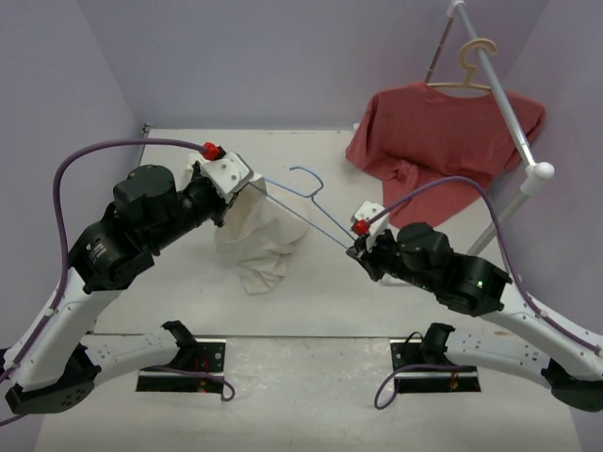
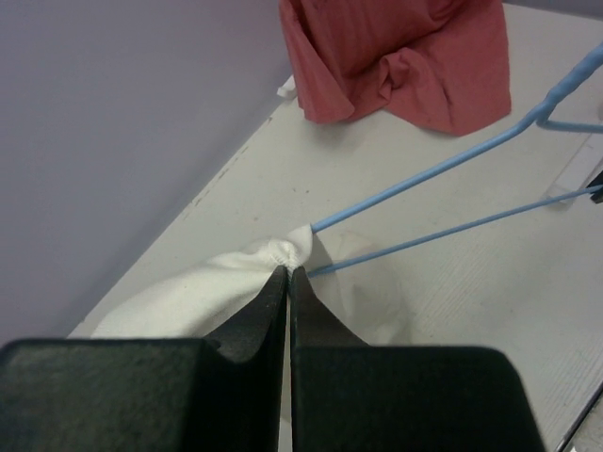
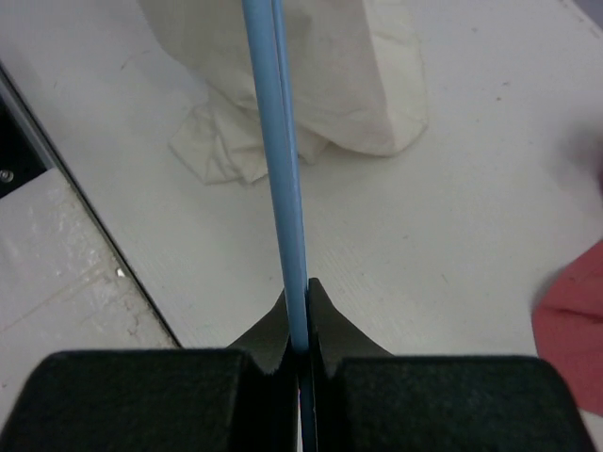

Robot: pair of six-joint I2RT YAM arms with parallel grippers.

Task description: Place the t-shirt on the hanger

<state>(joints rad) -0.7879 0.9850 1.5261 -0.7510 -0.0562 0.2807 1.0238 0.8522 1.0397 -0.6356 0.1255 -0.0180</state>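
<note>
The cream-white t-shirt [image 1: 264, 235] hangs in a bunch from my left gripper [image 1: 247, 185], its lower part crumpled on the table. In the left wrist view the left gripper [image 2: 287, 270] is shut on a stitched edge of the t-shirt [image 2: 188, 292], and the two wires of the light-blue hanger [image 2: 424, 172] run into the cloth there. The hanger [image 1: 330, 229] spans between both arms above the table, hook pointing to the back. My right gripper [image 1: 358, 248] is shut on its other corner. The right wrist view shows the right gripper [image 3: 300, 287] pinching the hanger [image 3: 278, 169], with the t-shirt [image 3: 349, 75] beyond.
A red t-shirt [image 1: 443, 132] hangs on a beige hanger [image 1: 476, 66] from a white rack [image 1: 513, 118] at the back right, its hem resting on the table. The red t-shirt [image 2: 396, 56] also shows in the left wrist view. Purple walls enclose the table.
</note>
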